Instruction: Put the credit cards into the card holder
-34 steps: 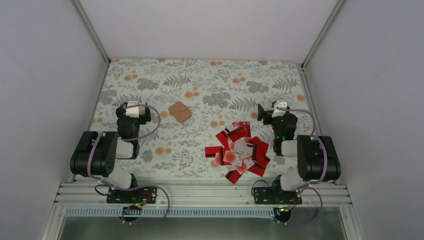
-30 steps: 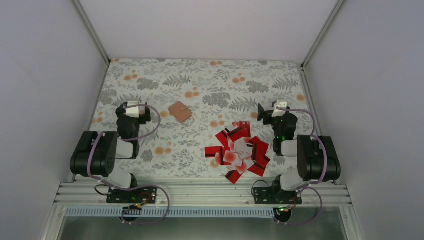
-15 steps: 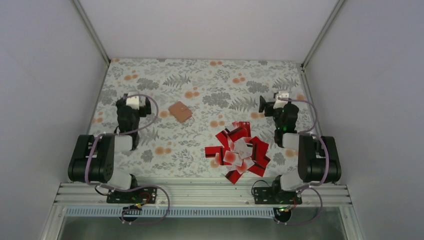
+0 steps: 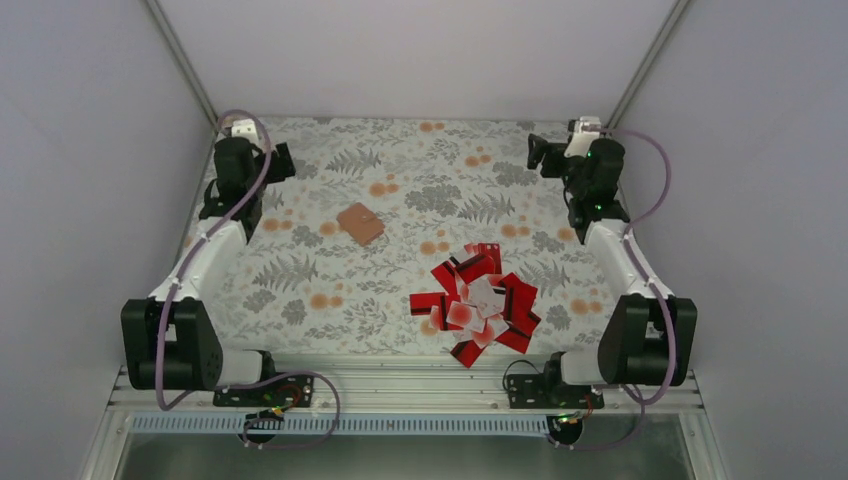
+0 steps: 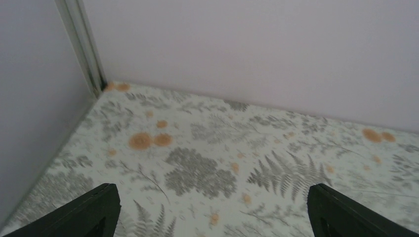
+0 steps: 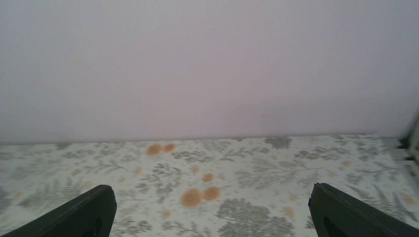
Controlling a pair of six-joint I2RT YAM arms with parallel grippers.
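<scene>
Floral table [image 4: 400, 160] below, filling the floor. Near right of centre: red-and-white credit cards [image 4: 478, 303], fanned in one overlapping heap. Farther back and left, well apart from the heap: tan card holder [image 4: 360, 223], lying flat. Far left corner: left gripper [image 4: 283, 162], spread wide, empty. Far right corner: right gripper [image 4: 538, 155], equally wide, gripping nothing.
</scene>
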